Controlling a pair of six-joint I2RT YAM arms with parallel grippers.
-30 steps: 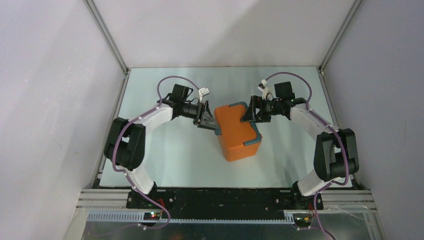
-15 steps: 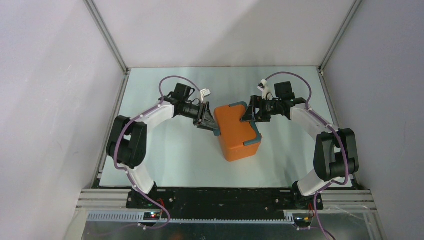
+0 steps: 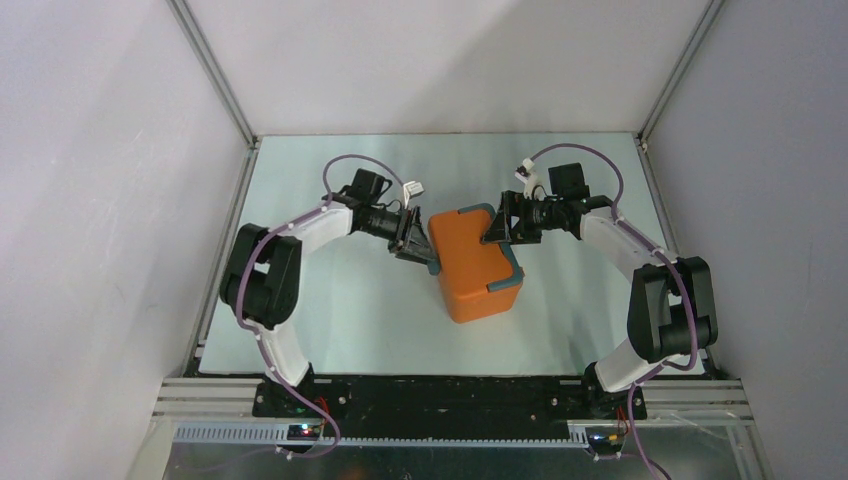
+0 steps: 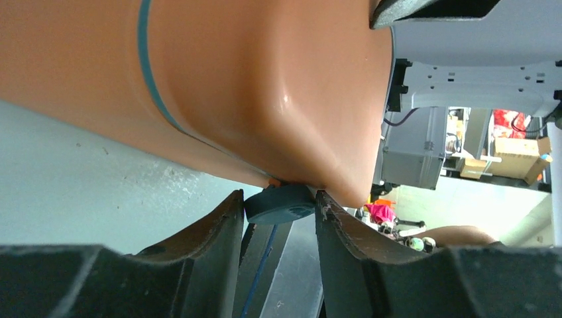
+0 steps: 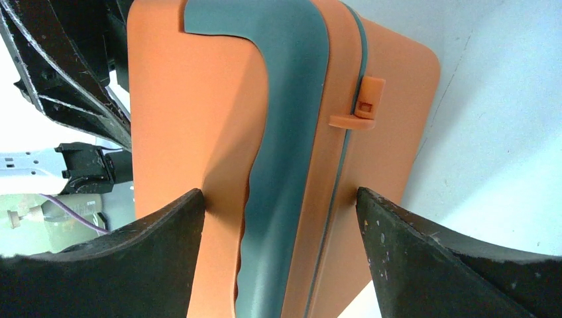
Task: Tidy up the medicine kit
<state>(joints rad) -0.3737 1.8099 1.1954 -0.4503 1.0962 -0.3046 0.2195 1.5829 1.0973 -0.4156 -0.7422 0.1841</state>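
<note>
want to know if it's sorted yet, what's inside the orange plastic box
Nothing inside shows: the orange rectangular plastic medicine kit is closed, with a small orange latch across its seam. Only its outer shell and teal trim are visible.

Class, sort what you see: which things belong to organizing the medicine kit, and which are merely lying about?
Job in hand: medicine kit; left claw; right claw.
Lying about: table; cardboard box in the background.

The kit [image 4: 265, 86] is running off the top and left edges of the left wrist view and off the bottom of the right one, and its lid [image 3: 465, 250] is hiding the inside.
</note>
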